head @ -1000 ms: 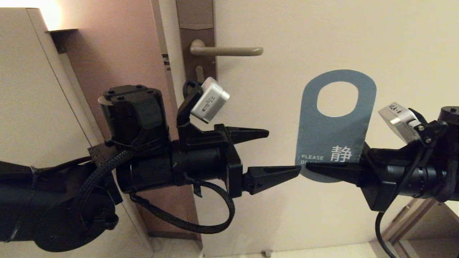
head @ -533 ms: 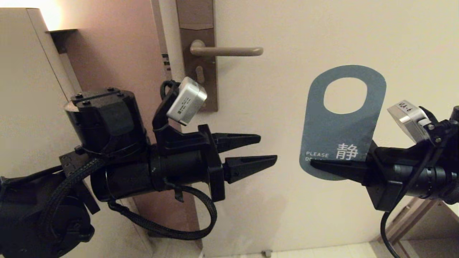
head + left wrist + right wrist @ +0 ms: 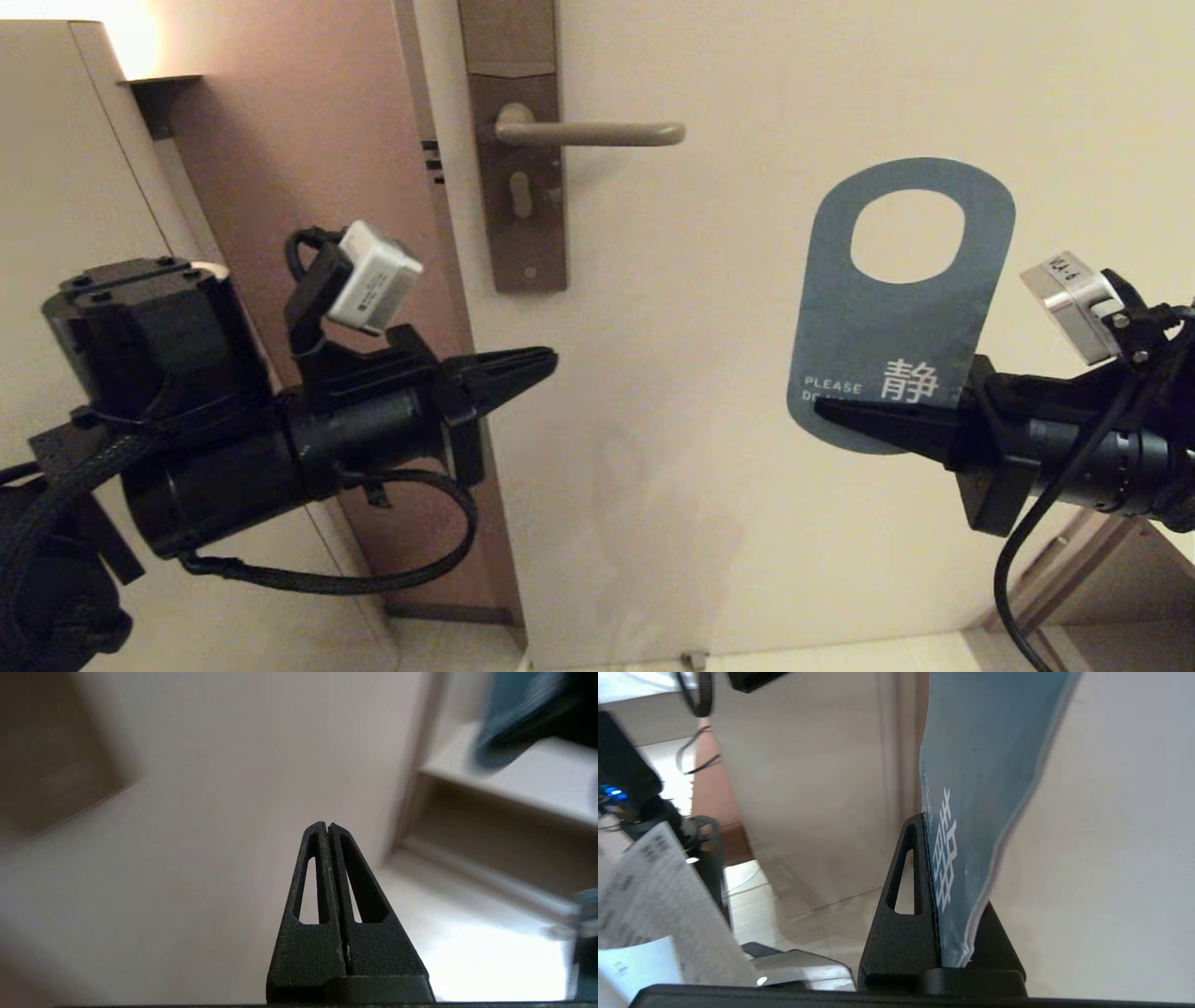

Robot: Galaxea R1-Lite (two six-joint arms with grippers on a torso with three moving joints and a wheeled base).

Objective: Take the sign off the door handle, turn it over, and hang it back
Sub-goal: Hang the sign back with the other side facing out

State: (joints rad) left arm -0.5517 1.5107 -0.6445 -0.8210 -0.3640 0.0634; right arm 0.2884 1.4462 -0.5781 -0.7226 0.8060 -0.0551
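Observation:
The sign [image 3: 887,327] shows its teal-blue face with white lettering and stands upright, oval hole at the top, off to the right of the door handle [image 3: 597,133] and lower than it. My right gripper [image 3: 826,417] is shut on the sign's lower end. In the right wrist view the sign [image 3: 985,779] sits clamped between the two fingers of that gripper [image 3: 927,819]. My left gripper [image 3: 551,359] is shut with nothing in it, low at the left of the door; its fingers meet in the left wrist view [image 3: 328,825]. The bare handle sits on a brown backplate [image 3: 523,224].
The cream door [image 3: 747,467] fills the middle and right. A brown door frame [image 3: 308,140] and a pale wall [image 3: 65,187] stand at the left. A wooden shelf edge [image 3: 1074,579] shows at the lower right, with pale floor tiles [image 3: 840,653] below.
My left gripper has shut empty and drawn back to the left, away from the sign. The right gripper has lifted the sign slightly up and to the right.

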